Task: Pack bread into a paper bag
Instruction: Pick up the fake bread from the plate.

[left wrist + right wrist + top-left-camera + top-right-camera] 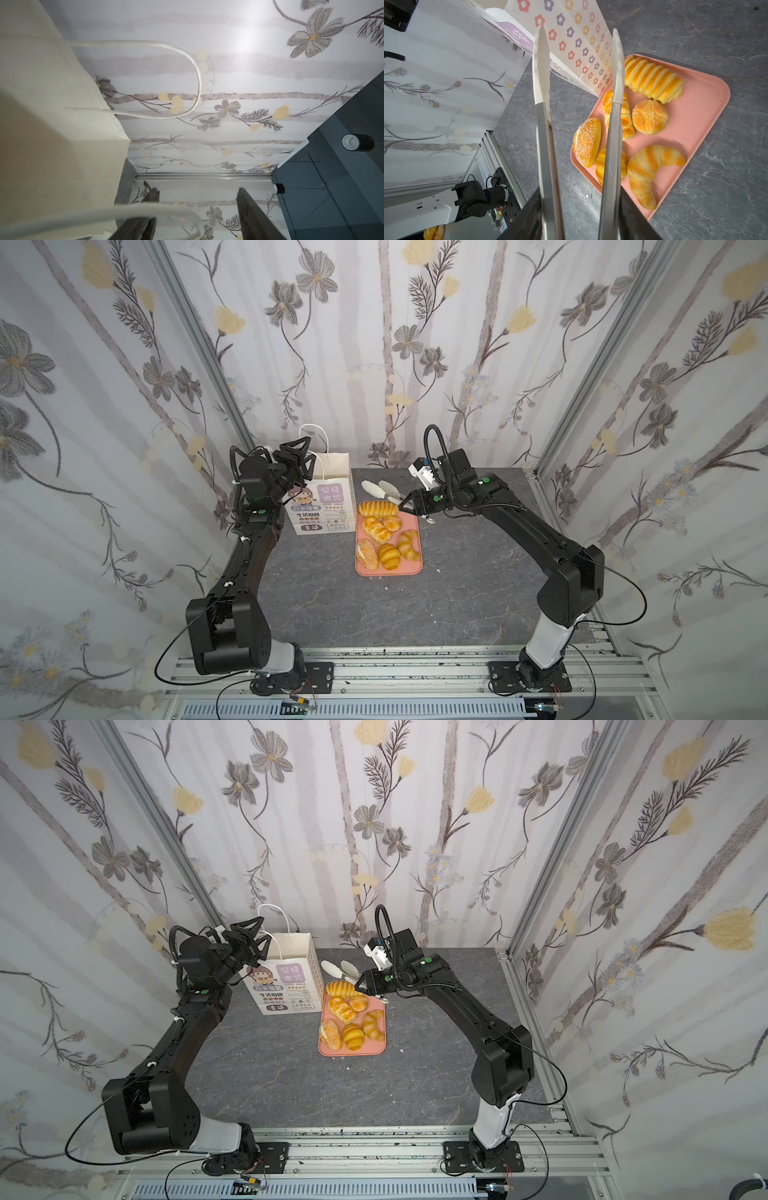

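The bread (376, 529) lies on a pink tray (409, 522) mid-surface, beside the paper bag (328, 493) near the back edge. Rolls seem light, soft, glossy: pinch mid-body, gently. Right tool (409, 505) clamps tongs (388, 490); left tool (300, 466) stands open at the bag's handle (124, 209).

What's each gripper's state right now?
Left gripper: open, fingers apart around the paper bag's cord handle, not clamped.
Right gripper: closed on the tongs; tongs empty.

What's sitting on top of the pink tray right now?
Six breads lie on the pink tray: ridged loaf, braided pastry, round bun, sesame oval, striped roll, croissant. In the right wrist view tongs cover part of the braided pastry and striped roll.
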Robot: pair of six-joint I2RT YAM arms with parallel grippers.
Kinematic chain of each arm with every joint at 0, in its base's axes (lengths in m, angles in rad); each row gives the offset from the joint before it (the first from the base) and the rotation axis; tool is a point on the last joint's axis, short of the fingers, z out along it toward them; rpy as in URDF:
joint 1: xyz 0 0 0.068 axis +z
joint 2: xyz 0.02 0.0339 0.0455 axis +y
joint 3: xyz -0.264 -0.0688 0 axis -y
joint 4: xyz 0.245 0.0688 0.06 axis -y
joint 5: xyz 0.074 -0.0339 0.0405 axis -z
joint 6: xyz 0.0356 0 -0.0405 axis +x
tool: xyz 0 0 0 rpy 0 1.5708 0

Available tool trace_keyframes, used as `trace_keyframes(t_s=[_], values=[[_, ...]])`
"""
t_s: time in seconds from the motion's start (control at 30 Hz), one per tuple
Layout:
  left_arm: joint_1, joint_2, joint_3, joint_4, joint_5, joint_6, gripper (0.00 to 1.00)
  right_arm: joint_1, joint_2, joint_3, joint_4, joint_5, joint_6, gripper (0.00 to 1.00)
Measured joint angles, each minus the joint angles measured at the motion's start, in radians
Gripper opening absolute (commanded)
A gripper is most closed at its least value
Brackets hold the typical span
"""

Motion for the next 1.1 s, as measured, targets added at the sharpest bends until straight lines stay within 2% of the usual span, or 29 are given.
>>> trace_keyframes(t_s=[0.17, 0.37, 0.7, 0.8, 0.87, 1.1], values=[[0.000, -0.003, 0.019, -0.018, 0.004, 0.021, 0.38, 0.000, -0.029, -0.108, 0.041, 0.008, 0.000, 0.52], [0.001, -0.013, 0.043, -0.068, 0.003, 0.082, 0.40, 0.000, -0.083, -0.217, 0.061, 0.026, 0.000, 0.52], [0.001, -0.008, 0.042, -0.100, 0.002, 0.112, 0.39, 0.000, -0.184, -0.430, 0.080, 0.083, -0.008, 0.52], [0.001, -0.003, 0.042, -0.101, -0.002, 0.114, 0.34, -0.002, -0.214, -0.484, 0.087, 0.096, -0.007, 0.52], [0.001, 0.001, 0.042, -0.102, -0.005, 0.116, 0.26, -0.001, -0.232, -0.518, 0.096, 0.102, -0.005, 0.52], [0.001, 0.004, 0.042, -0.105, -0.012, 0.130, 0.23, -0.002, -0.277, -0.592, 0.109, 0.127, 0.008, 0.52]])
